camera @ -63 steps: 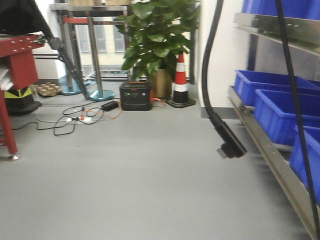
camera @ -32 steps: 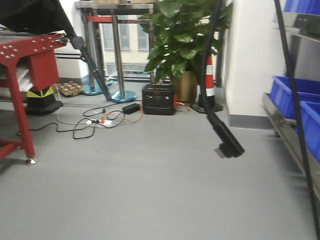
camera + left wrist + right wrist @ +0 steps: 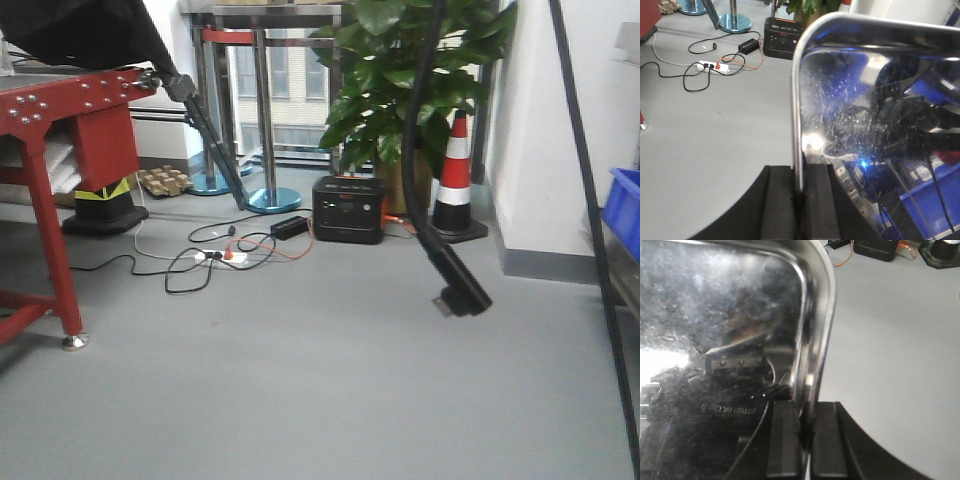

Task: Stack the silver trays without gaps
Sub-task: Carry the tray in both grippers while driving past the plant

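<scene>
A potted plant (image 3: 420, 70) stands by the wall, with a striped cone (image 3: 456, 170) just beside it and a black box (image 3: 348, 208) in front. Cables (image 3: 210, 262) lie on the grey floor (image 3: 300, 390). A red frame (image 3: 70, 110) stands at the left, and a blue bin (image 3: 626, 210) shows at the right edge.

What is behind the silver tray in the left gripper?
Past its edge: grey floor, tangled cables, a black power station. The silver tray covers whatever lies behind it.

You have one silver tray (image 3: 855, 85) per wrist view, possibly the same piece; one traffic cone (image 3: 455, 175), one potted plant (image 3: 380, 100), one power station (image 3: 348, 208), one blue bin (image 3: 628, 210).
</scene>
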